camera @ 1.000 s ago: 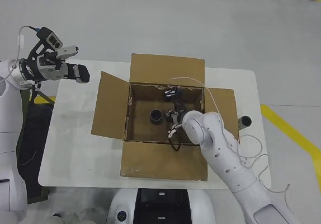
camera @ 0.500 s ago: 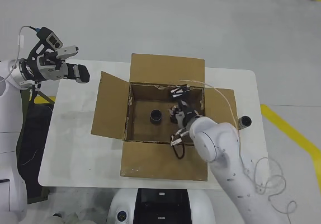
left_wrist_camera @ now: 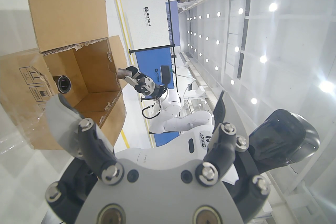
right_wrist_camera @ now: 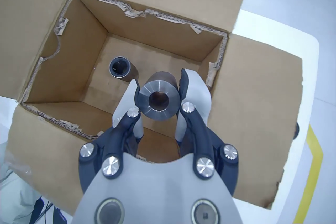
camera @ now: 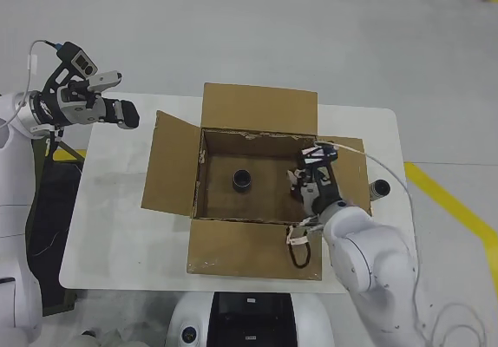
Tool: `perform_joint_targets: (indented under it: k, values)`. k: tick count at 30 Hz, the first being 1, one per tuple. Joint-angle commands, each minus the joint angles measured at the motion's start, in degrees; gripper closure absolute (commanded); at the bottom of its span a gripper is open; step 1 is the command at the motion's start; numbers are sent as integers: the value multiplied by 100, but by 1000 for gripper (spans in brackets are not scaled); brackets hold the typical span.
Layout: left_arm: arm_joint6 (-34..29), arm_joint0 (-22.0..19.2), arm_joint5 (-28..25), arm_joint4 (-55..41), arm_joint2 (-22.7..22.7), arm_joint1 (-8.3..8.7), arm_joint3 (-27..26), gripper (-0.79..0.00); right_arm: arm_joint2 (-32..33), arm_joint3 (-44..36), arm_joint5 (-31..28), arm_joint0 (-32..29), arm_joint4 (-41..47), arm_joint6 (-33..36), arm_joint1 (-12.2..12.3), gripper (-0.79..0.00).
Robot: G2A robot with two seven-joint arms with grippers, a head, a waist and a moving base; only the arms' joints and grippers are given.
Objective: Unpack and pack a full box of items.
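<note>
Over the box (camera: 260,106), our right gripper (right_wrist_camera: 160,83) was clamped on a metal tube (right_wrist_camera: 159,103), unpacking seemingly underway; next we needed to set it on the table (camera: 110,234).

The right gripper (right_wrist_camera: 159,81), clamped on a metal cylinder (right_wrist_camera: 159,102), moves from the middle of the box (camera: 258,108) across to its right wall and now sits at the rim there. Its arm rises and swings toward the right side of the table (camera: 101,247).
</note>
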Motion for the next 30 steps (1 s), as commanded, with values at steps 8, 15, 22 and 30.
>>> perform_joint_targets:
  k: [8,15,22,30]
  values:
    - [0,0,0,0,0,0,0,-785,267,-618,147,-753,-339,-259,54,0]
    - [0,0,0,0,0,0,0,-785,272,-646,172,-794,-369,-272,55,0]
    - [0,0,0,0,0,0,0,-785,272,-646,172,-794,-369,-272,55,0]
    - [0,0,0,0,0,0,0,-785,272,-646,172,-794,-369,-272,55,0]
